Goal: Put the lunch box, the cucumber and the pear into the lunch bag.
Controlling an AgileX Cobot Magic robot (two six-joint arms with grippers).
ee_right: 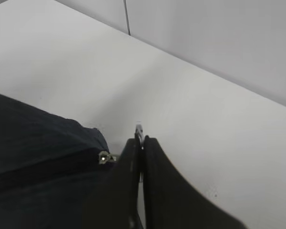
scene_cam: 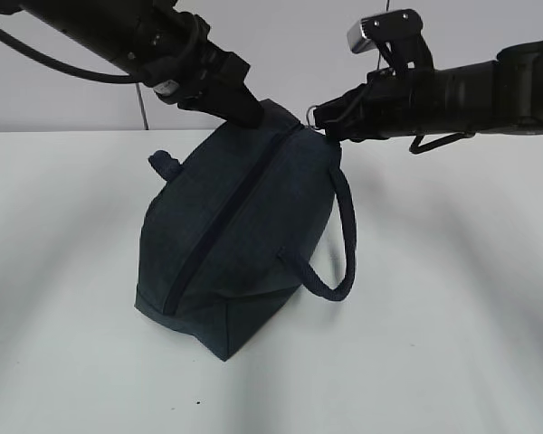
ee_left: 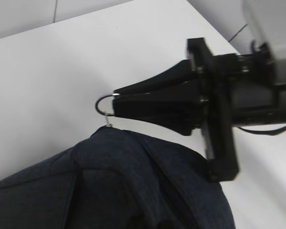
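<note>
The navy lunch bag (scene_cam: 240,240) sits on the white counter (scene_cam: 452,307), near the middle of the exterior view, tipped so that its long zipper (scene_cam: 226,217) runs diagonally from the lower left up to the far corner. The zipper looks closed along the whole visible length. One loop handle (scene_cam: 339,258) hangs down the right side; a second handle (scene_cam: 163,163) shows only as a short bit at the left.

The right end effector (scene_cam: 330,122) reaches in from the right and its fingers are pressed together on the silver ring pull (ee_left: 105,104) at the bag's far corner (the left wrist view shows the ring sticking out past the closed fingertips, with the slider just below it). The right wrist view shows the same fingers (ee_right: 150,191) shut tight, a sliver of metal between their tips.

The left end effector (scene_cam: 244,108) comes down from the upper left and touches the bag's top far edge; whether it grips the fabric cannot be told.
</note>
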